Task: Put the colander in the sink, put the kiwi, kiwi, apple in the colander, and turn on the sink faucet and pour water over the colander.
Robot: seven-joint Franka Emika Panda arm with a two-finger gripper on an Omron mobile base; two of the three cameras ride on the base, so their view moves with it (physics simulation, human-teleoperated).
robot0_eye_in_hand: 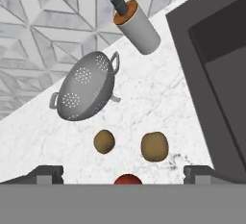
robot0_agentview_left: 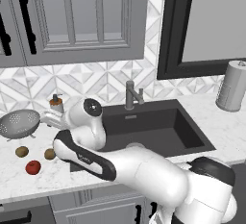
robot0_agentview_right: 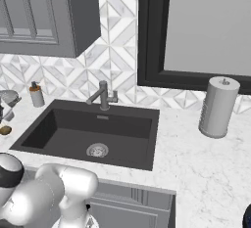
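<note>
We are at the first step: the colander (robot0_eye_in_hand: 86, 87) is not yet in the sink (robot0_agentview_left: 158, 127). It sits on the white marble table (robot0_eye_in_hand: 153, 103) to the left of the basin, near the soap dispenser (robot0_eye_in_hand: 134, 21) by the tiled wall. In front of it lie the two kiwis, one kiwi (robot0_eye_in_hand: 104, 141) closer to the colander and the other kiwi (robot0_eye_in_hand: 154, 146) closer to the sink edge, with the apple (robot0_eye_in_hand: 128, 179) nearest to us, at the bottom edge of the hand view. The sink is bare, and the faucet (robot0_agentview_left: 130, 94) at its back shows no water.

Our gripper (robot0_eye_in_hand: 123, 172) hovers above the fruit with the fingers (robot0_eye_in_hand: 48, 172) spread wide and holding nothing. Next we judge we must carry the hand past the fruit to the colander and take hold of its rim or a loop handle, then lift it across into the basin. The thin rim calls for careful alignment.
</note>
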